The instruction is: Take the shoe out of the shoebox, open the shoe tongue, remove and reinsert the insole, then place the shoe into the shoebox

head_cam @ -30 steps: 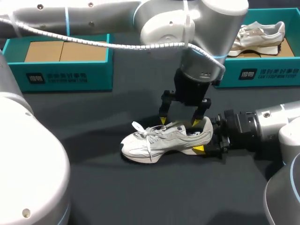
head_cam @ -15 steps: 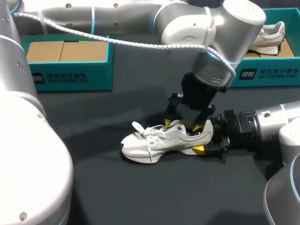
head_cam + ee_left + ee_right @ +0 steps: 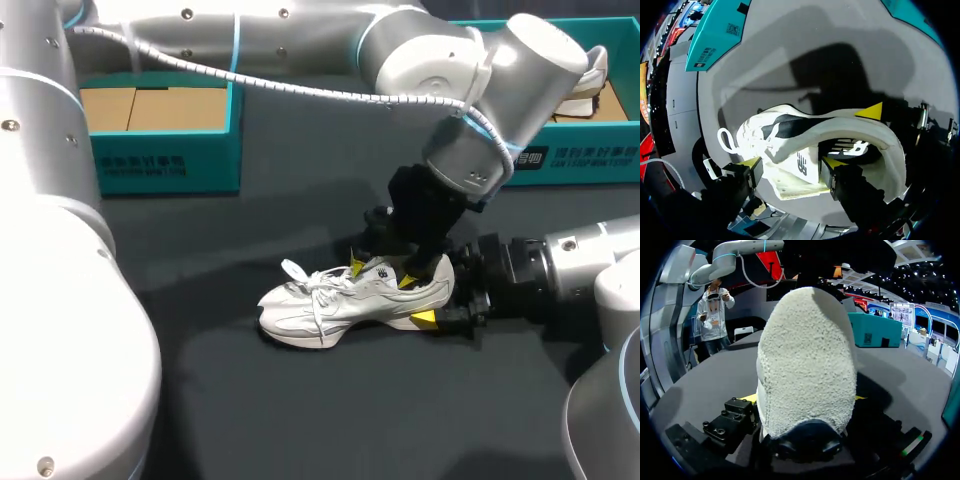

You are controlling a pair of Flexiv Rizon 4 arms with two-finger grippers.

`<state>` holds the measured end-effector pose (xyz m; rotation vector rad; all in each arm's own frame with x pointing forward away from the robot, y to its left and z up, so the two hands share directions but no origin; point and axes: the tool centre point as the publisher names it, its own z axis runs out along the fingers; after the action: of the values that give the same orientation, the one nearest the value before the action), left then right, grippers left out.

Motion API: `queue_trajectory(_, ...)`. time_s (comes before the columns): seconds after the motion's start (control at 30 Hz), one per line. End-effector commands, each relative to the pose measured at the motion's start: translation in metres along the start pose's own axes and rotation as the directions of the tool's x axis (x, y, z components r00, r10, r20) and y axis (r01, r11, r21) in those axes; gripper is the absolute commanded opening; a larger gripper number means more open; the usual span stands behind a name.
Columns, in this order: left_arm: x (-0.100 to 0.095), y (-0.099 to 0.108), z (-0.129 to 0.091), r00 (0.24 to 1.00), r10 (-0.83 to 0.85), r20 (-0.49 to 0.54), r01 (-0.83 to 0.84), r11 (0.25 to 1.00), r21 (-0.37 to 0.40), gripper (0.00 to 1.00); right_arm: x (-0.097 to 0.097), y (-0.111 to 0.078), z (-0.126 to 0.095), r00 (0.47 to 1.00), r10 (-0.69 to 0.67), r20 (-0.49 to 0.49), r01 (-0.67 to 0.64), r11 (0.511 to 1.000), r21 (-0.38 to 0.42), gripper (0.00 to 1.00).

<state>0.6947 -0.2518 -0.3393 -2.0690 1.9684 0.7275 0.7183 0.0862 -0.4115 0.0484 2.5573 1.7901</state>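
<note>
A white shoe lies on its sole on the dark table, toe to the left. My left arm reaches across from the upper left, and its gripper is down over the shoe's collar. In the left wrist view this gripper is open, with the raised tongue between its fingers and the insole visible beyond. From the right, my right gripper is shut on the heel. The fuzzy heel fills the right wrist view between that gripper's fingers.
A teal shoebox lined with cardboard stands at the back left. A second teal box at the back right holds another white shoe. Bare table lies in front of the shoe.
My left gripper has come down onto the shoe's opening, and its fingers have narrowed around the tongue. The arm's wrist has shifted right. The right gripper and the shoe have stayed put.
</note>
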Motion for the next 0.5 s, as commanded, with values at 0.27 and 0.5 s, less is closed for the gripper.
queue_trajectory(0.27, -0.002, 0.001, 0.004, 0.942, -0.329, 0.065, 0.331, 0.943, -0.022, 0.42, 0.000, 0.000, 0.001, 1.000, 0.000, 0.001, 0.000, 1.000, 0.003, 0.00)
queue_trajectory(0.5, -0.010, 0.001, -0.001, 0.945, -0.324, 0.048, 0.326, 0.945, -0.036, 0.28, 0.000, 0.000, 0.001, 1.000, 0.000, 0.001, 0.000, 1.000, 0.003, 0.00)
